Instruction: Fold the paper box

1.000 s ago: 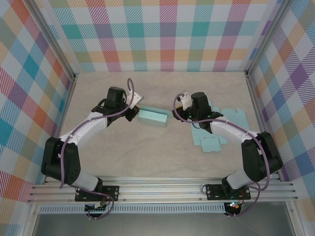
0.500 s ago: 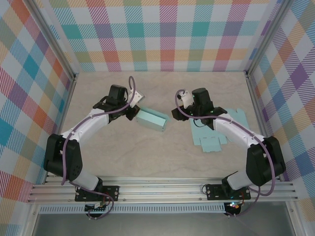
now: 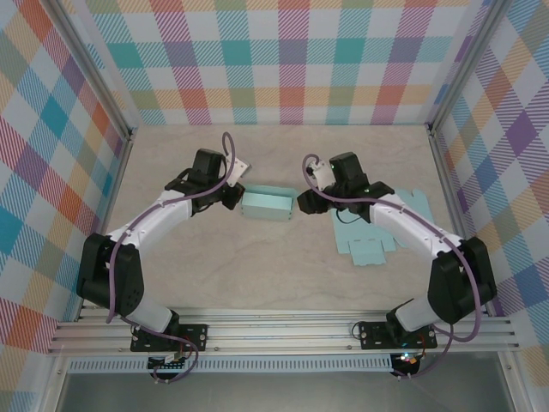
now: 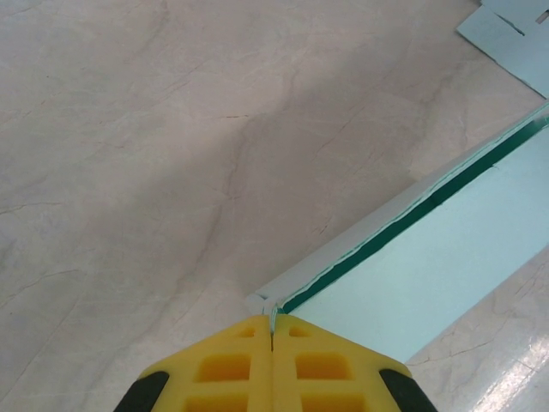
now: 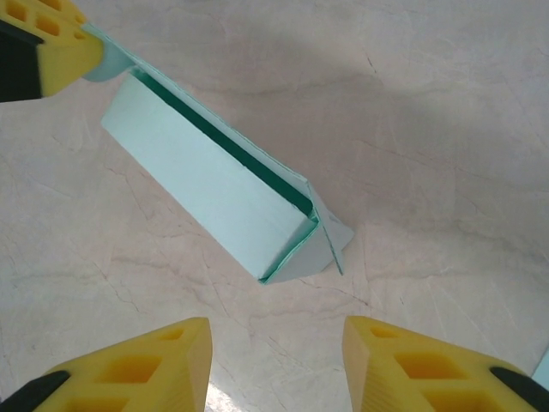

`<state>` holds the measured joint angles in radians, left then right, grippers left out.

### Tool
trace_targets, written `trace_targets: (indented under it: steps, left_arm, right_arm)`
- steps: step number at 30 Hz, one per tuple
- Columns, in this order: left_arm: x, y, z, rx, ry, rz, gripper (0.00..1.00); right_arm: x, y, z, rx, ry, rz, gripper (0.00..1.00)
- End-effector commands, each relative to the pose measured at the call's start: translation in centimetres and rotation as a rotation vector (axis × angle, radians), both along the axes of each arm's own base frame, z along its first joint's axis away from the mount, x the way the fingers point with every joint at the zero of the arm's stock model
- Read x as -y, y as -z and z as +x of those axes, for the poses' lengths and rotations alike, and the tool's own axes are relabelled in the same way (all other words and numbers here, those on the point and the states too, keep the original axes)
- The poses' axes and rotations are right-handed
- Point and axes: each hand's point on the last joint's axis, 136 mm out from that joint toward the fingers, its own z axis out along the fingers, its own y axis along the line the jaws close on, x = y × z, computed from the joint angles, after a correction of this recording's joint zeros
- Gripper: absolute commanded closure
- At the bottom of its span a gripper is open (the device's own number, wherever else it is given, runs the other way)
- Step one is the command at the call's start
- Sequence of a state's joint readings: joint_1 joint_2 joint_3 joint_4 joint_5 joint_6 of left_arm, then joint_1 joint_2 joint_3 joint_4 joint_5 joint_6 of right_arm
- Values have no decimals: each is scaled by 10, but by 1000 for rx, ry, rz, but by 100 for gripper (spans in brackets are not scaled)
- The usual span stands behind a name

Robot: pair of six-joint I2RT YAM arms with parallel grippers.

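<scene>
The light teal paper box (image 3: 268,204) lies partly folded on the table between the two arms, its long side open and dark green inside. My left gripper (image 3: 233,197) is shut on the box's left end flap; in the left wrist view the yellow pads (image 4: 232,365) pinch the thin paper edge of the box (image 4: 412,257). My right gripper (image 3: 305,202) stands open just right of the box. In the right wrist view the box (image 5: 214,184) lies ahead of the open fingers (image 5: 146,365), its near end flap sticking out, apart from both pads. The left gripper's pad (image 5: 51,43) holds the far end there.
A flat teal paper cutout lies on the table under and right of the right arm. Checked walls with metal posts close in the back and sides. A corner of a flat cutout (image 4: 510,43) sits at the upper right of the left wrist view.
The box has swung from tilted back to level, held by the left gripper. My right gripper has opened wider.
</scene>
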<state>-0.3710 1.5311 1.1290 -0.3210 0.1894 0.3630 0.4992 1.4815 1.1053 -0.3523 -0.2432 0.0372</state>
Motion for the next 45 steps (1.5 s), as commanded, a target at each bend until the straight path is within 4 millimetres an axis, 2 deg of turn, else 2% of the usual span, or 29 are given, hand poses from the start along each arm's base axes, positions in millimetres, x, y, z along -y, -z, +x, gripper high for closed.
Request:
trace_targets:
  steps: [1, 8, 12, 17, 22, 26, 37, 45]
  left_arm:
    - [3, 6, -2, -34, 1, -5, 100]
    - [2, 13, -3, -54, 11, 21, 100]
    - [2, 14, -3, -60, 6, 17, 100]
    - [8, 8, -2, -75, -4, -28, 100]
    - [11, 5, -2, -103, -42, -69, 100]
    - [10, 4, 0, -157, -124, -103, 100]
    - [17, 6, -8, -232, -281, -184, 100]
    - [22, 13, -11, -216, -344, -193, 100]
  right_arm:
    - [-2, 8, 4, -20, -18, -51, 55]
    - [-9, 13, 22, -21, -36, -94, 51]
    - [-17, 16, 27, -36, -50, -96, 52]
    - [-28, 17, 25, -46, -68, -98, 62]
    - [-34, 21, 23, -65, -69, -110, 82]
    - [-37, 23, 22, -79, -55, -125, 90]
    - [-47, 18, 19, -102, -23, -96, 100]
    - [-54, 22, 17, -98, -15, -107, 100]
